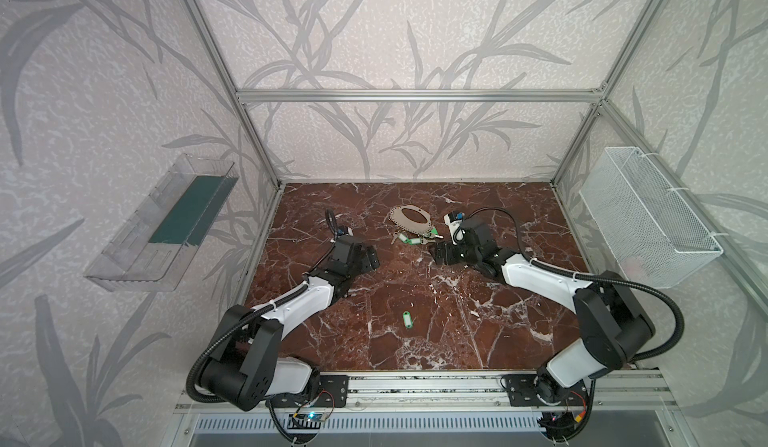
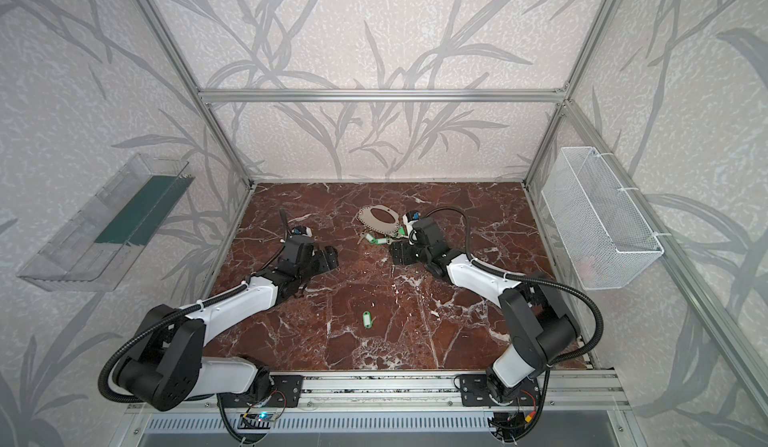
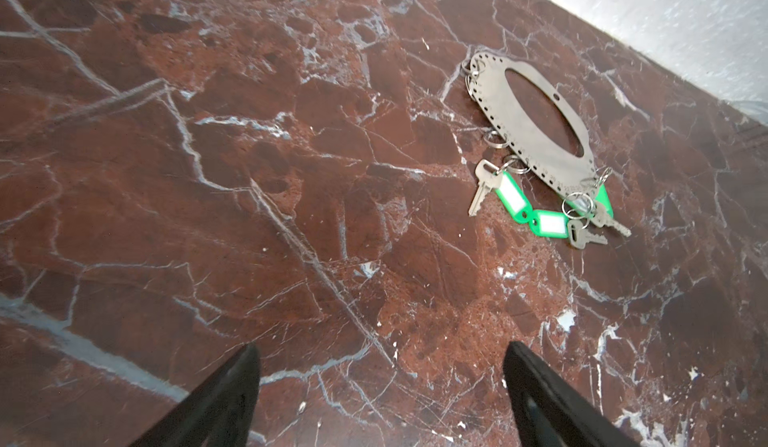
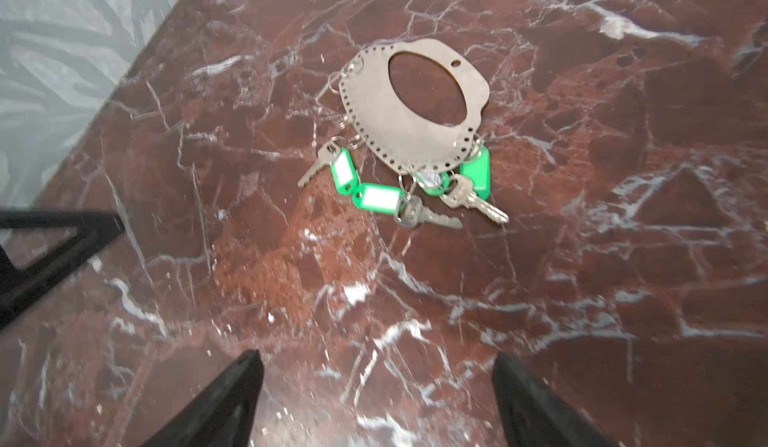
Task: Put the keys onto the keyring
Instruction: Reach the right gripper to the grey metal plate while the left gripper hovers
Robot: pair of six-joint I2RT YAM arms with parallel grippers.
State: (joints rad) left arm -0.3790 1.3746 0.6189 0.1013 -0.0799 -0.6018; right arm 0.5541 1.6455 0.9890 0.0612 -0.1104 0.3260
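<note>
Three keys [image 4: 455, 193] look hooked on the keyring [image 4: 370, 112] at the back of the bench [image 4: 582, 258], one green tag [image 1: 406, 318] lies alone near the front, and both pairs of jaws are spread wide, holding nothing

Two robot arms, the left arm [image 1: 286, 305] and the right arm [image 1: 536, 272], have glossy white shells between bulky matte black joints. Black ribbed cables [image 1: 680, 320] loop alongside, fastened by white ties. The fingers [image 3: 224, 399] are black tapered wedges.
</note>
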